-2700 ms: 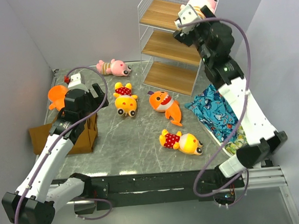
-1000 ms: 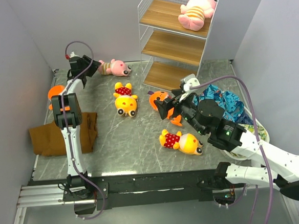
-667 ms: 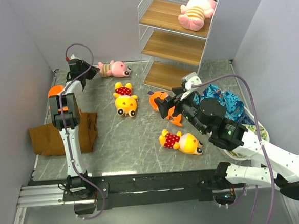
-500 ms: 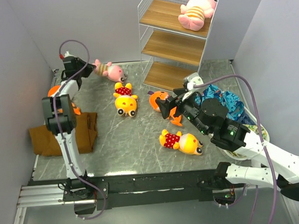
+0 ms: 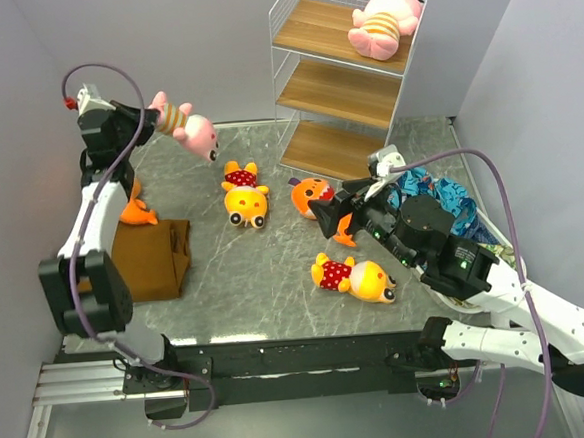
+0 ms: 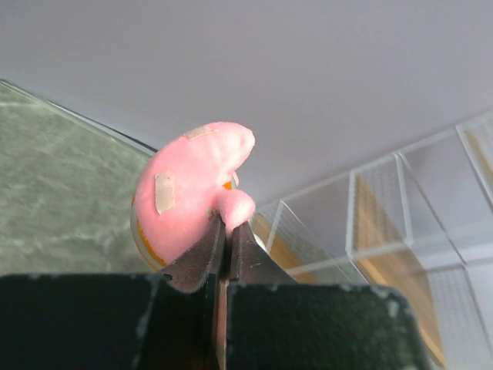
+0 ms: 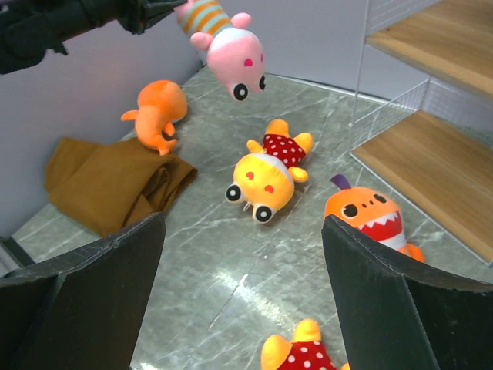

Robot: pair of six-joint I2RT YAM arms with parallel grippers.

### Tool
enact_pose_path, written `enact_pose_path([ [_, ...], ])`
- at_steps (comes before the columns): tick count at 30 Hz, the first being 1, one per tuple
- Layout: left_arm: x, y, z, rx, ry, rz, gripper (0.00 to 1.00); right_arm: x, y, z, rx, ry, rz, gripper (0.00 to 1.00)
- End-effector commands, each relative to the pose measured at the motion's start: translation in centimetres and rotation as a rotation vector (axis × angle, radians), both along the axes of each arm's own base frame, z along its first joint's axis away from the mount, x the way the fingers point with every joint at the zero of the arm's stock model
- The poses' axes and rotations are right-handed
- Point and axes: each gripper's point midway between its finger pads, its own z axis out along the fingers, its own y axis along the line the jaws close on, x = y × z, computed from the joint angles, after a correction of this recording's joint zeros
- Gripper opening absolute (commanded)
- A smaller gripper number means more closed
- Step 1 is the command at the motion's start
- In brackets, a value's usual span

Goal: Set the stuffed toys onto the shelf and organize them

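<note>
Grey marbled bench [image 5: 276, 270] sits between pale lilac walls. Above its far-left corner a pink toy [image 5: 187, 126] in a striped shirt hangs clear of the surface, head down, one pink limb pinched between the tightly closed jaws of the left gripper [image 6: 227, 231]. At the far edge, right of centre, stands the shelf [image 5: 335, 94], with a second pink toy [image 5: 386, 20] lying on its top board. A yellow toy [image 5: 243, 197] lies near the bench's middle, another yellow toy [image 5: 354, 278] nearer the front edge. A fish [image 5: 313, 193] lies by the shelf's foot, close to the right gripper [image 7: 243, 223], whose jaws stand wide apart, holding nothing. A second fish [image 5: 131, 208] lies at the left edge against a brown cloth [image 5: 150, 261]. A blue cloth [image 5: 439, 201] lies by the right edge, partly behind the right arm.
</note>
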Motion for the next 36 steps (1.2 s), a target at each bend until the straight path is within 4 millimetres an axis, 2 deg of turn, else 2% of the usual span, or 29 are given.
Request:
enact_pose_path([
  [1, -5.2, -2.6, 3.7, -0.053, -0.063, -0.111, 0.01, -0.8, 0.7, 0.3, 0.066, 0.029, 0.039, 0.9],
  [2, -6.2, -3.0, 3.7, -0.066, -0.066, -0.126, 0.01, -0.8, 0.8, 0.3, 0.095, 0.049, 0.034, 0.9],
  [4, -9.3, -4.4, 3.5, -0.114, -0.074, -0.185, 0.01, -0.2, 0.9, -0.3, 0.125, 0.095, -0.003, 0.89],
  [7, -13.6, -5.9, 1.5, -0.174, -0.047, -0.232, 0.01, 0.5, 1.5, -1.8, 0.199, 0.208, -0.061, 0.88],
  [8, -15.7, -6.5, 2.5, -0.175, -0.088, -0.258, 0.01, 0.6, 2.1, -2.8, 0.238, 0.265, -0.07, 0.88],
  [9, -16.9, -6.8, -0.4, -0.198, -0.039, -0.261, 0.01, 0.6, 2.5, -3.3, 0.258, 0.29, -0.066, 0.88],
  [10, -18.0, -7.1, -1.1, -0.217, -0.034, -0.264, 0.01, 0.5, 3.0, -3.8, 0.276, 0.315, -0.058, 0.87],
  [11, -19.9, -7.4, -0.7, -0.216, -0.059, -0.273, 0.01, 0.5, 3.8, -4.9, 0.307, 0.36, -0.05, 0.87],
  [12, -20.9, -7.5, -3.0, -0.227, -0.014, -0.267, 0.01, 0.5, 4.1, -5.4, 0.322, 0.381, -0.05, 0.86],
  [14, -22.7, -7.6, -4.4, -0.225, 0.006, -0.261, 0.01, 0.8, 4.7, -7.1, 0.353, 0.458, -0.085, 0.85],
  [15, -24.3, -7.5, -5.5, -0.222, 0.022, -0.246, 0.01, 0.9, 4.8, -7.7, 0.357, 0.482, -0.097, 0.84],
  [16, -25.0, -7.5, -5.9, -0.223, 0.026, -0.241, 0.01, 0.9, 5.0, -8.2, 0.36, 0.503, -0.105, 0.84],
  [17, -26.4, -7.7, -5.3, -0.218, -0.016, -0.249, 0.01, 1.1, 5.3, -9.4, 0.362, 0.542, -0.126, 0.84],
  [18, -27.0, -7.8, -7.2, -0.24, 0.028, -0.244, 0.01, 1.1, 5.3, -9.8, 0.369, 0.558, -0.138, 0.83],
  [20, -28.3, -8.2, -7.9, -0.253, 0.021, -0.262, 0.01, 1.2, 5.7, -11.7, 0.379, 0.616, -0.168, 0.82],
  [24, -29.1, -9.0, -13.8, -0.296, 0.177, -0.277, 0.01, 1.1, 6.3, -14.5, 0.378, 0.703, -0.201, 0.81],
  [32, -29.8, -9.2, -17.5, -0.332, 0.259, -0.265, 0.02, 0.8, 9.2, -19.5, 0.296, 0.865, -0.232, 0.79],
  [36, -30.2, -9.5, -18.9, -0.345, 0.31, -0.274, 0.2, 0.4, 11.5, -21.2, 0.252, 0.932, -0.212, 0.79],
])
